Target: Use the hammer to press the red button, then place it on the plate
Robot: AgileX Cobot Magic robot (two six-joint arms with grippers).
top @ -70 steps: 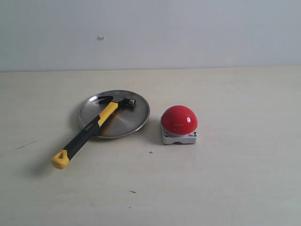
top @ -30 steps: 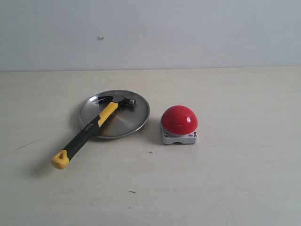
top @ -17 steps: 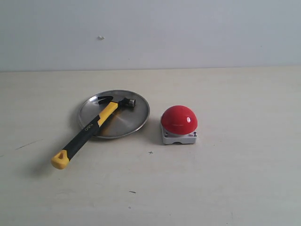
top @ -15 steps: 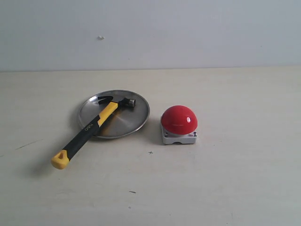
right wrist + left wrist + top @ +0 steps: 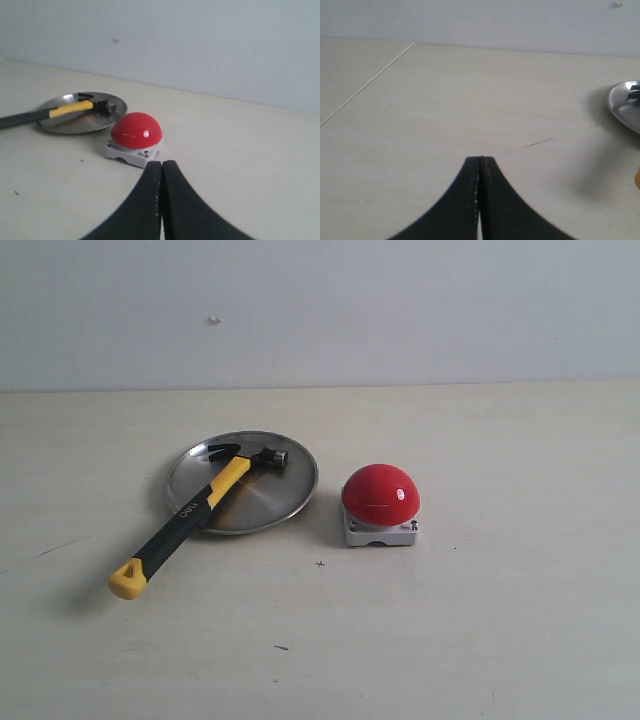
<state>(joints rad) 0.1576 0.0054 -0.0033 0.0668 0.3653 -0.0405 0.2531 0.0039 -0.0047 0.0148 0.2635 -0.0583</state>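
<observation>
Hammer point(image 5: 200, 508) first: you will find it lying aslant with its dark head inside the plate point(image 5: 292, 492). Its yellow-and-black handle crosses the near-left rim and runs out over the desk point(image 5: 480, 620), so the yellow looped end lies well outside the plate. The plate sits flat on the desk, left of centre in the exterior view. Just to its right, near but not touching, stands the red button point(image 5: 380, 494), its glossy dome upright on the square grey-white base. Your left pincer point(image 5: 480, 167) is pressed together, its two black fingers meeting edge to edge with nothing between them. It looks out over bare desk, with the plate's rim and a sliver of the yellow handle end at the edge of its wrist view. Your right pincer point(image 5: 162, 170) is likewise pressed together and pinches nothing. Its tips point toward the red button, which sits well ahead of them and a little to the left, with the plate and hammer farther off. Neither pincer touches any of the three things. Behind the desk rises a plain pale wall point(image 5: 400, 310).
</observation>
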